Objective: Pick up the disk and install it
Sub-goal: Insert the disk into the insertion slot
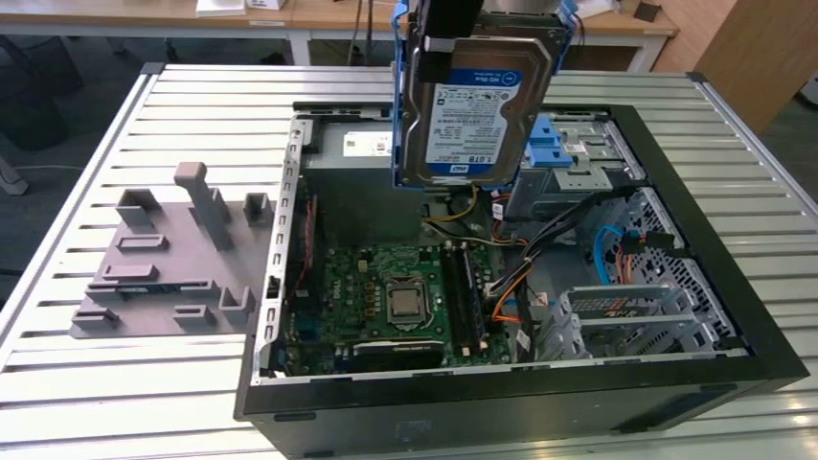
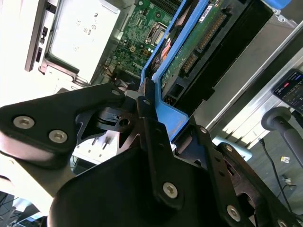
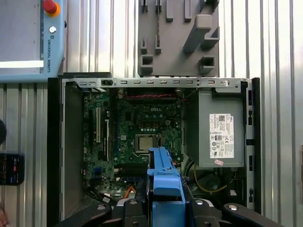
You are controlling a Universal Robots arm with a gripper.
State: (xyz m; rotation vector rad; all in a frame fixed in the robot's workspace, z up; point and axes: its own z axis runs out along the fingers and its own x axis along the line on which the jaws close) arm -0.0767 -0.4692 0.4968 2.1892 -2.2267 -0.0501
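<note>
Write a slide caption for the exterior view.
The gripper holds the disk upright over the open computer case on a slatted table.

We find a white and blue printed label on the broad face of the disk (image 1: 476, 105), which hangs upright over the open computer case (image 1: 511, 417); we do not spell out its wording. In the first wrist view, a white sticker with dark print and small marks sits on the grey power supply (image 3: 208, 118), with a small pinkish tag (image 3: 218, 162) just beside it. Dark lettering runs along one edge of the teach pendant (image 3: 28, 38). White lettering stands on the motherboard (image 3: 142, 118), beside the processor socket (image 3: 146, 141).
</note>
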